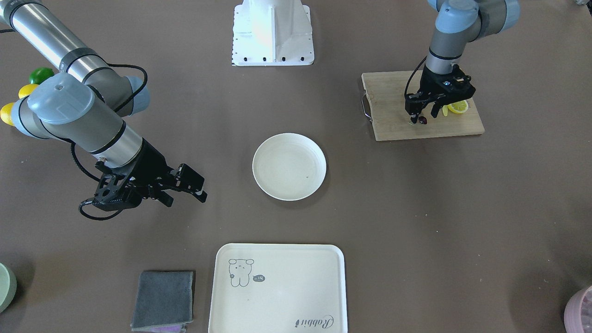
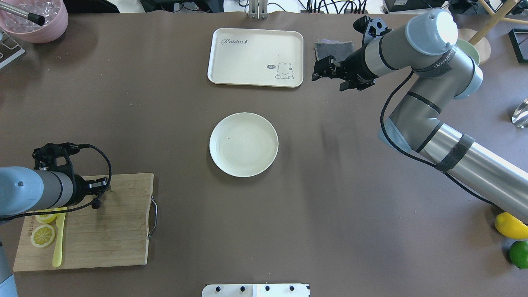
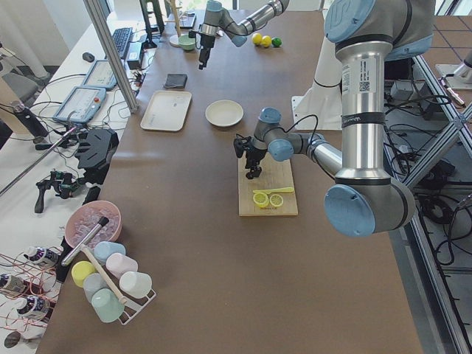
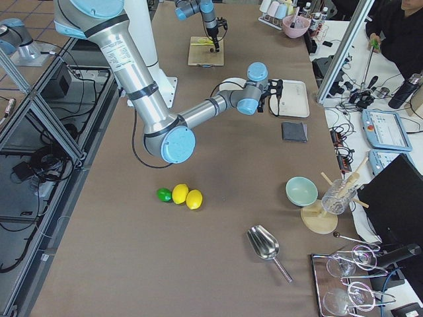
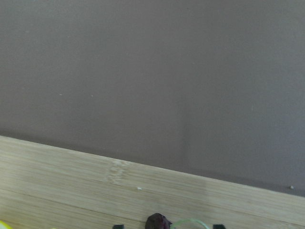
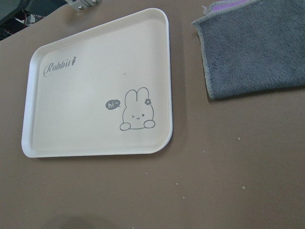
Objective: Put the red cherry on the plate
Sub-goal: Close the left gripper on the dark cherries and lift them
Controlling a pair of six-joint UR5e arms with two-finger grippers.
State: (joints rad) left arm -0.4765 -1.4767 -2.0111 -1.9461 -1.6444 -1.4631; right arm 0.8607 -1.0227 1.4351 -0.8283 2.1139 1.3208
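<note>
The red cherry lies on the wooden cutting board; in the left wrist view its dark fruit and green stem show at the bottom edge. My left gripper stands over it, open, a fingertip on each side, and I cannot tell whether they touch it. From overhead the cherry shows just beside the left arm. The round cream plate sits in the table's middle with nothing on it. Apart from the plate, my right gripper hovers open with nothing in it.
Lemon slices and a yellow knife lie on the board. A cream tray with a drawing and a grey cloth sit beyond the plate. Lemons and a lime lie near the right arm. A pink bowl stands far left.
</note>
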